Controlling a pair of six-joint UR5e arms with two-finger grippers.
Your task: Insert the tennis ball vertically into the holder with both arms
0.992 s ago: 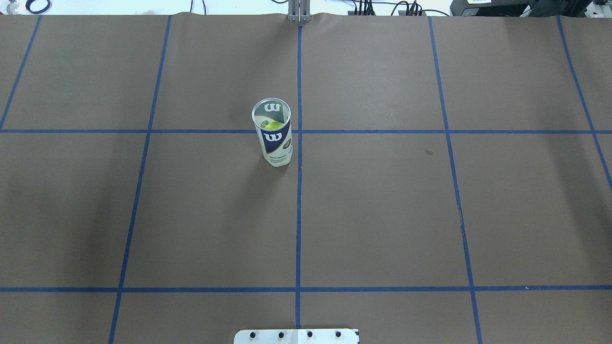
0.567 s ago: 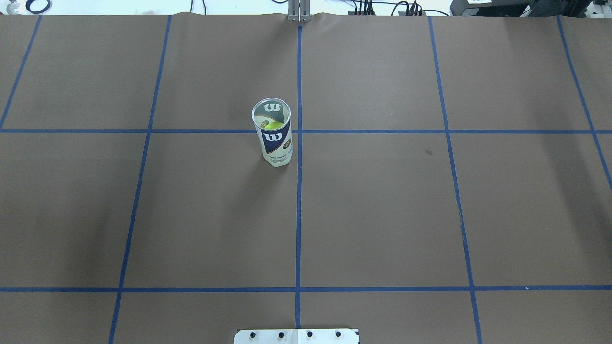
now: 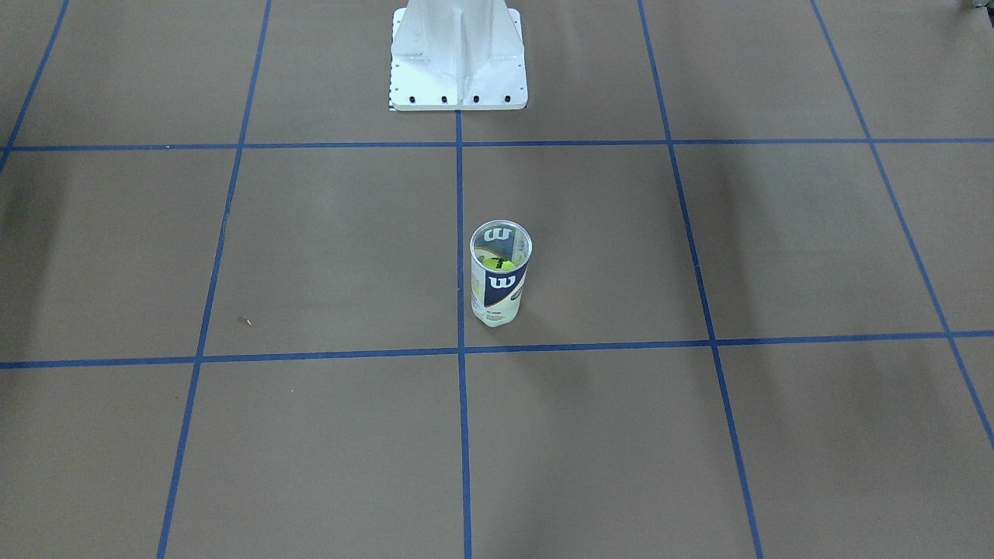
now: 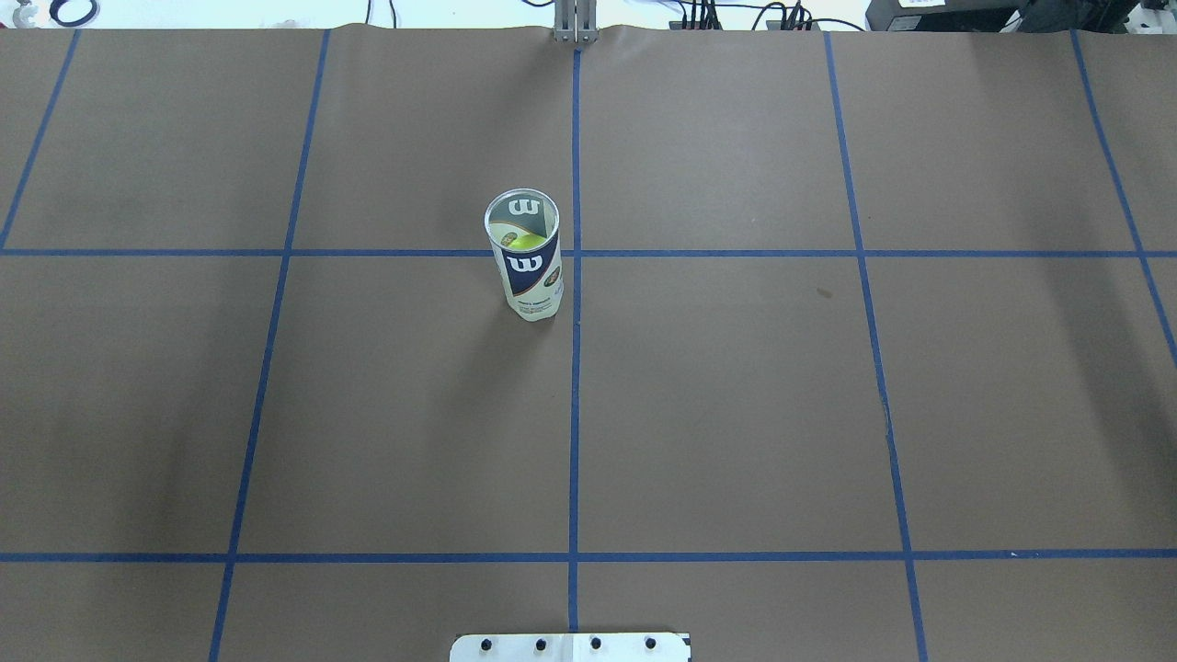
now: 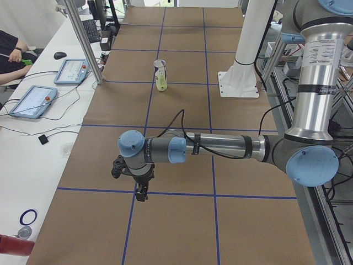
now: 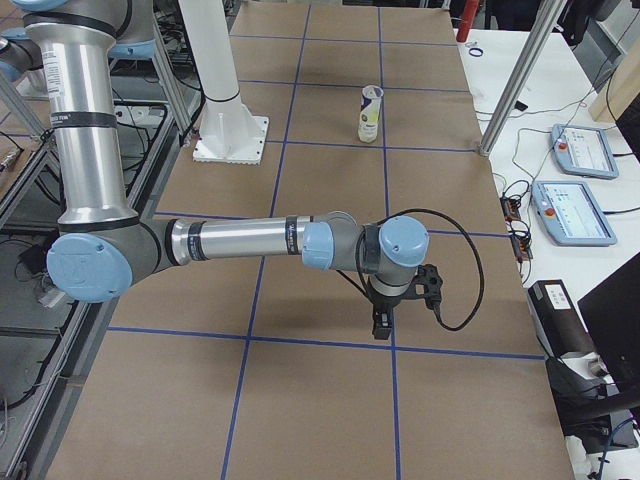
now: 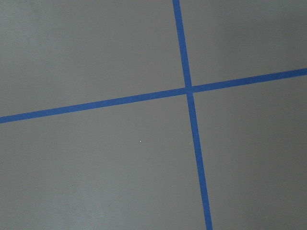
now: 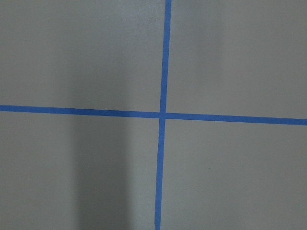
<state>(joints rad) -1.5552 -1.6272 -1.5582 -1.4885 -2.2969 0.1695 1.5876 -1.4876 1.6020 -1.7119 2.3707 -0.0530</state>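
The holder point(image 4: 524, 262), a clear can with a navy-and-white "W" label, stands upright and open-topped near the table's middle. It also shows in the front-facing view point(image 3: 501, 276), the left view point(image 5: 160, 75) and the right view point(image 6: 369, 113). A yellow-green tennis ball point(image 4: 526, 242) sits inside it point(image 3: 505, 265). My left gripper point(image 5: 141, 193) hangs low over a tape crossing, far from the holder; I cannot tell if it is open or shut. My right gripper point(image 6: 381, 325) hangs the same way at the opposite end; I cannot tell its state either. The wrist views show only paper and tape.
The white robot pedestal point(image 3: 458, 62) stands at the table's near edge point(image 4: 570, 646). Blue tape lines grid the brown paper. Teach pendants point(image 5: 33, 101) point(image 6: 570, 210) and aluminium posts point(image 5: 83, 41) line the operators' side. A person's arm point(image 5: 11, 55) rests there.
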